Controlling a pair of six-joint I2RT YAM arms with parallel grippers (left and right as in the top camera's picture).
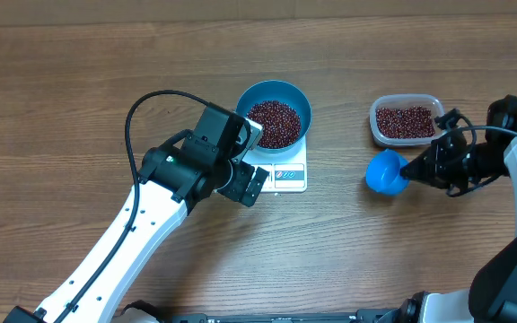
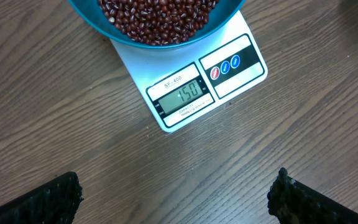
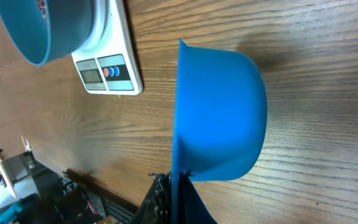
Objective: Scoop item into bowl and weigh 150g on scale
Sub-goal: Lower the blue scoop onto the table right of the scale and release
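Spread wide and empty, the left gripper (image 2: 176,208) hovers just off the display edge of the one small flat white square kitchen scale (image 2: 138,71). Its display reads "150" under the label "SF-400", beside one red and two blue buttons. On the scale sits one round, deep, bright blue bowl (image 1: 303,103) heaped with small dark red-brown beans (image 2: 160,15). Right of the scale, the right gripper (image 1: 417,168) is pinched on the handle of one smaller blue scoop (image 1: 385,172). One clear plastic tub (image 1: 374,118) nearby holds more beans on the wooden table (image 1: 61,90).
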